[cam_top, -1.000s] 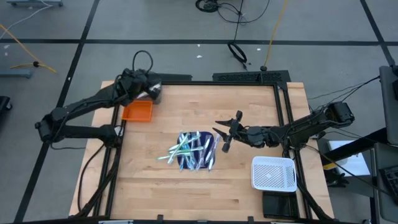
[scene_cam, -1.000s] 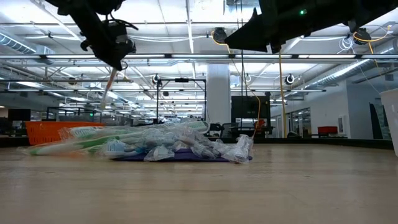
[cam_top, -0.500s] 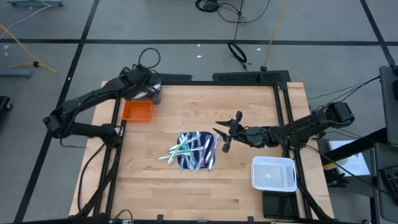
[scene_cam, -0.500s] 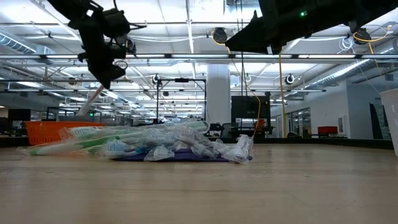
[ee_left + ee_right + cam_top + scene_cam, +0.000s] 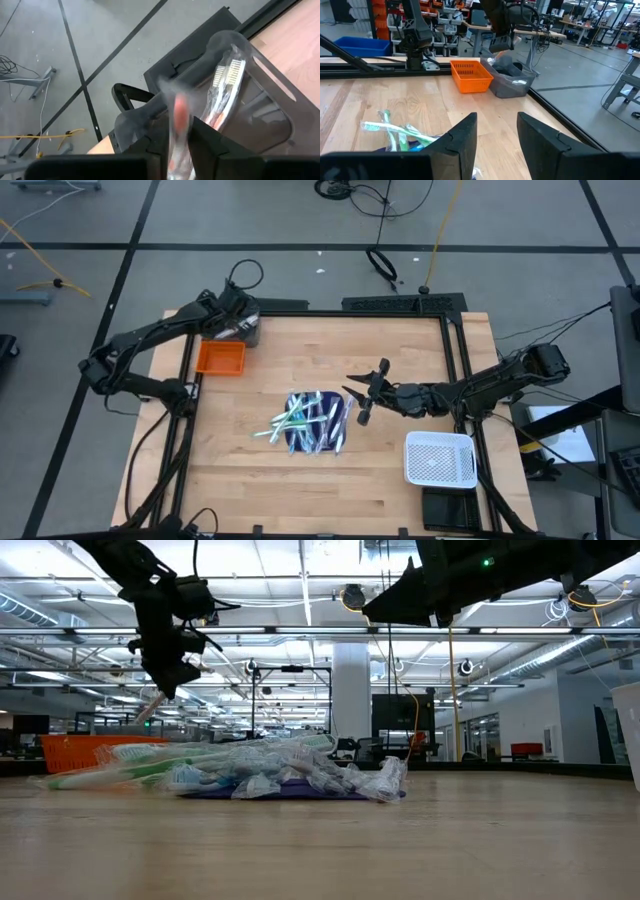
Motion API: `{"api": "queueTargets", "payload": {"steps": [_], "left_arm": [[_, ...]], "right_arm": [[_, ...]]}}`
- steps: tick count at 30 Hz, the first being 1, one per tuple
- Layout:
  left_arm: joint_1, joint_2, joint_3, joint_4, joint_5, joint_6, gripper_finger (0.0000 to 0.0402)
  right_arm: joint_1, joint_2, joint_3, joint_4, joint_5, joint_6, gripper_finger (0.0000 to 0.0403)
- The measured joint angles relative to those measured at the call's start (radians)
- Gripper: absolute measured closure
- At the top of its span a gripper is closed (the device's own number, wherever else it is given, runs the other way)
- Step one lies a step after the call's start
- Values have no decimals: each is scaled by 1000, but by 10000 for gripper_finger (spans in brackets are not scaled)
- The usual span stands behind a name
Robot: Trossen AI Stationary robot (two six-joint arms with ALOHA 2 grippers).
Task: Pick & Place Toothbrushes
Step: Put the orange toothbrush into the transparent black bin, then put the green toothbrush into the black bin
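Many wrapped toothbrushes (image 5: 310, 421), green, white, pink and blue, lie heaped on a dark blue mat at mid-table; the low view shows the same pile of toothbrushes (image 5: 250, 765), and the right wrist view shows green toothbrushes (image 5: 395, 131). My left gripper (image 5: 241, 318) is above a dark grey bin (image 5: 246, 333) at the far left corner, opening to let go of a pink toothbrush (image 5: 179, 112). Two more toothbrushes lie inside that bin (image 5: 270, 112). My right gripper (image 5: 365, 393) hovers open, just right of the pile. My left gripper is letting go of the wrapped pink toothbrush (image 5: 178, 120) between its two fingers, coming from above. The brush (image 5: 150, 710) is lifted clear and hangs slanted below the fingers, over the grey bin. The handle of the brush sits between the fingers.
An orange basket (image 5: 220, 358) stands beside the grey bin at the left edge. A white mesh basket (image 5: 440, 458) sits at the near right corner. Bare wood lies between the pile and both baskets. A black frame (image 5: 400, 304) borders the table.
My left gripper has carried the pink toothbrush a little toward the far edge, over the grey bin, and has turned and come lower; the brush now hangs lower and more slanted in the low view. My right gripper has kept still.
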Motion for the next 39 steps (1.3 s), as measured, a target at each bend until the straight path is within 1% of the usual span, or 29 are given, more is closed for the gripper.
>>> {"api": "queueTargets", "payload": {"steps": [4,11,16,17,19,22,25,29,31,34,39], "left_arm": [[0,0,0,-7,-1,3,296],[0,-1,0,21,-1,-1,216],[-15,-31,0,34,23,23,187],[-23,-43,0,33,46,26,184],[-42,-71,0,33,123,25,182],[-81,-107,0,27,288,-10,185],[-141,-132,0,12,429,-32,192],[-247,-132,0,-46,552,-102,202],[-312,-122,0,-75,574,-158,205],[-412,-93,-1,-103,576,-238,208],[-554,-28,-2,-104,576,-352,206]], "right_arm": [[0,0,0,-10,0,2,273],[0,0,0,-13,0,15,273],[0,0,0,-14,0,15,273],[0,0,0,-14,0,15,273],[0,0,0,-14,0,15,273],[0,0,0,-14,0,15,273],[0,0,0,-14,0,15,273],[0,0,0,-14,0,15,273],[0,0,0,-14,0,15,273],[0,0,0,-14,0,16,273],[0,0,0,-14,0,16,273]]}}
